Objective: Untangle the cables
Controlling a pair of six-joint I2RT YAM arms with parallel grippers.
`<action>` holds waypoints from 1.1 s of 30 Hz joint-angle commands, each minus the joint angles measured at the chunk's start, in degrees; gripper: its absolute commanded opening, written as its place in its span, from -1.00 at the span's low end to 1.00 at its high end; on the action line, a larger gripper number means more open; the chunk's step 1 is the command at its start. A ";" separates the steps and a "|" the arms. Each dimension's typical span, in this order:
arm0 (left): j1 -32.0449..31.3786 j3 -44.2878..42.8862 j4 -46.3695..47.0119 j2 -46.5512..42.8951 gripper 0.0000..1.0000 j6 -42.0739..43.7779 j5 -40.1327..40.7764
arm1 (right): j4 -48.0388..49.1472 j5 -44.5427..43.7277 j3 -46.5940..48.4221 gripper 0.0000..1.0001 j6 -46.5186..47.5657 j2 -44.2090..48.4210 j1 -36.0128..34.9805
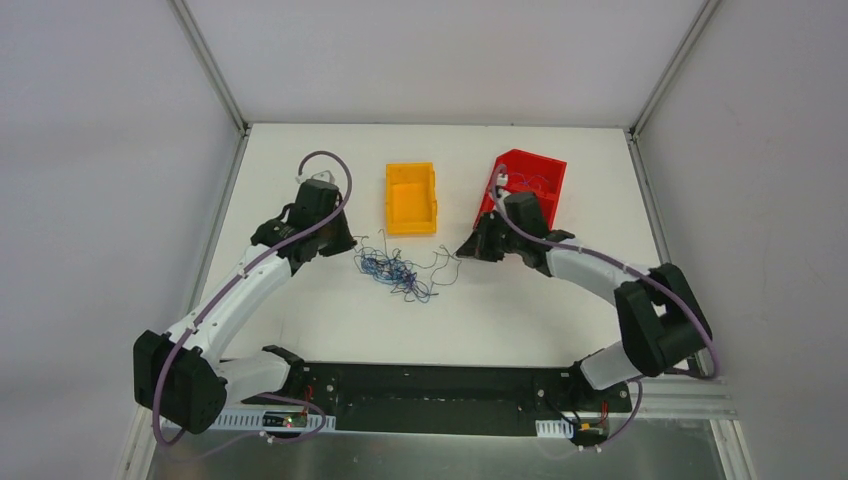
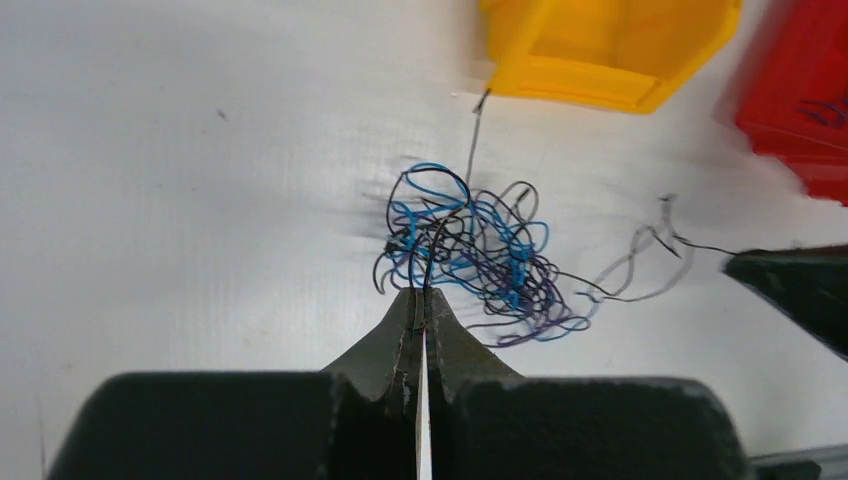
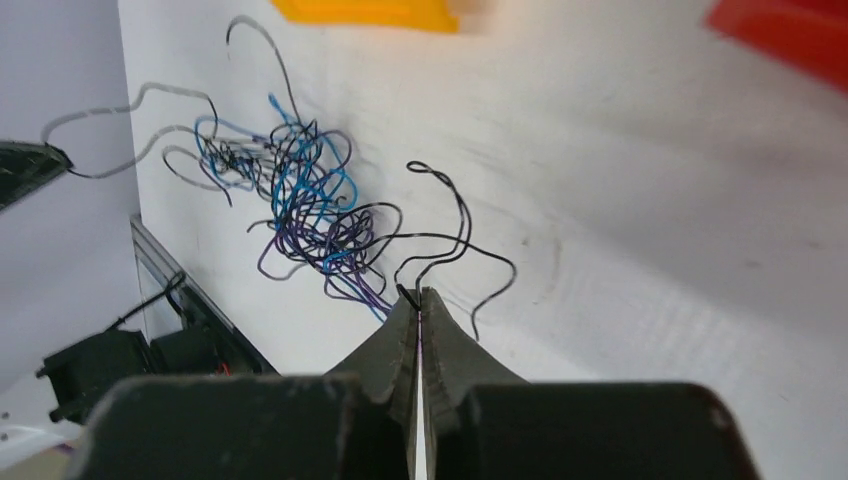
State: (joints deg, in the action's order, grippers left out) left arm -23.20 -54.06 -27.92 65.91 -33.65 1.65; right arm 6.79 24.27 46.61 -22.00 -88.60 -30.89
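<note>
The cables (image 1: 395, 270) lie as a loose tangle of thin blue, black and purplish wires on the white table, between my two grippers. My left gripper (image 1: 350, 245) is at the tangle's left edge. In the left wrist view its jaws (image 2: 423, 292) are shut on a black wire that rises out of the tangle (image 2: 480, 250). My right gripper (image 1: 462, 250) is at the right side of the tangle. Seen from the right wrist, it (image 3: 418, 292) is shut on the end of a curly black cable (image 3: 455, 235) that trails back to the tangle (image 3: 300, 200).
A yellow bin (image 1: 411, 198) stands just behind the tangle. A red bin (image 1: 525, 185) with a few thin wires inside is behind the right gripper. Grey walls close the table at the back and both sides. The arm bases sit along the near edge.
</note>
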 commanded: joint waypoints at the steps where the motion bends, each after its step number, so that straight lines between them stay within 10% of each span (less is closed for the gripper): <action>1: 0.70 0.56 -3.23 -1.82 -1.00 -3.22 9.72 | -5.22 -4.21 -1.93 -1.00 -1.10 10.12 4.10; 11: 1.14 0.71 -6.88 -2.93 -1.00 -5.79 16.36 | -22.58 -36.52 -6.31 -1.00 -5.84 30.81 11.44; 26: 4.99 -2.56 -17.06 -5.69 -1.00 -10.34 30.62 | -34.77 -58.24 -5.41 -1.00 -10.52 42.37 17.99; 33: 5.66 -2.66 -17.01 -6.43 -1.00 -9.39 27.46 | -30.50 -41.73 -7.19 -1.00 -3.63 44.82 19.38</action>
State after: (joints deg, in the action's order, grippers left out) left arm -17.89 -54.72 -43.31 60.05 -42.92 29.02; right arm -25.98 -26.50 39.20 -30.02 -45.89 -11.75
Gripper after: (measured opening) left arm 0.007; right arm 0.007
